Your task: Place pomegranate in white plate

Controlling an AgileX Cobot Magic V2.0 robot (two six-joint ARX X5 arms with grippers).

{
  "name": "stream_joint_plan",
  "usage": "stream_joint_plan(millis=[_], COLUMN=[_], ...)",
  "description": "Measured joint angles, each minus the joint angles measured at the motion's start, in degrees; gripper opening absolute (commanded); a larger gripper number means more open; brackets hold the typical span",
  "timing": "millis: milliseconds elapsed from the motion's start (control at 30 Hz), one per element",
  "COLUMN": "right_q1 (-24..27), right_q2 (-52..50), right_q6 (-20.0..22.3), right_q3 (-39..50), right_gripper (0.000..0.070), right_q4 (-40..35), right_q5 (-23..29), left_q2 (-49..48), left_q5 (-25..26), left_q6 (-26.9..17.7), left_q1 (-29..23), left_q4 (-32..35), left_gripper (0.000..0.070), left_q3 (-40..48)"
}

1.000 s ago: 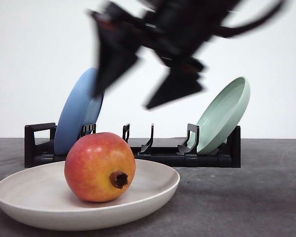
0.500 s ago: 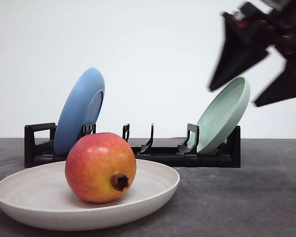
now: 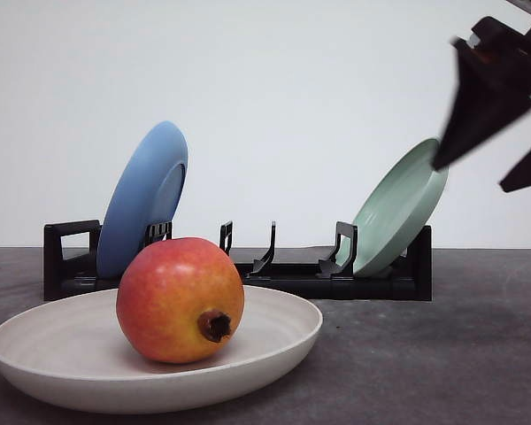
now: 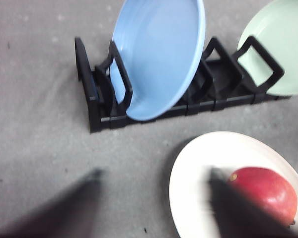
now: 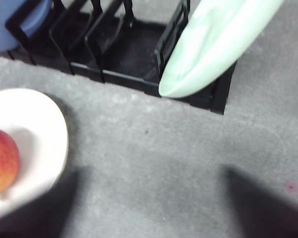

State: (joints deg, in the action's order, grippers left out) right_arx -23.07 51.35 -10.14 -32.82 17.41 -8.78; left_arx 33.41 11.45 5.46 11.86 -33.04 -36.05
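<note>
Resting in the white plate point(image 3: 274, 341) at the table's point(image 3: 442, 354) front left, the pomegranate point(image 3: 180, 299) points its brown crown forward. Up at the right, the right end effector point(image 3: 511, 146) hangs with fingers spread wide, empty. No writing shows on the black rack point(image 3: 248, 274).

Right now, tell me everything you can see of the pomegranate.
The pomegranate is a round fruit with smooth, glossy skin, red over the top and fading to orange-yellow lower down. A small brown crown stub juts from its lower side, towards the front camera. It looks whole and undamaged. It rests inside the white plate, near the plate's middle as the front view shows it, touching nothing else. No gripper holds it; the right gripper hangs open high to the right.
</note>
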Motion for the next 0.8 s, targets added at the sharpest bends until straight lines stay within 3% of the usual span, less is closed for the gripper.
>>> stream_joint_plan(millis=[33, 667, 800], right_q1=[0.0, 0.0, 0.0], right_q2=[0.0, 0.0, 0.0], right_q6=[0.3, 1.1, 1.1], right_q3=[0.0, 0.0, 0.0], right_gripper=[0.0042, 0.0042, 0.0042], right_q4=[0.0, -1.4, -1.4], right_q5=[0.0, 0.0, 0.0], left_q2=[0.0, -0.1, -2.7], left_q5=[0.1, 0.1, 0.1], left_q6=[0.1, 0.1, 0.1], left_q1=[0.0, -0.1, -1.1], left_q4=[0.1, 0.6, 4.1], left_gripper=[0.0000, 0.0000, 0.0000], left_q3=[0.0, 0.0, 2.9])
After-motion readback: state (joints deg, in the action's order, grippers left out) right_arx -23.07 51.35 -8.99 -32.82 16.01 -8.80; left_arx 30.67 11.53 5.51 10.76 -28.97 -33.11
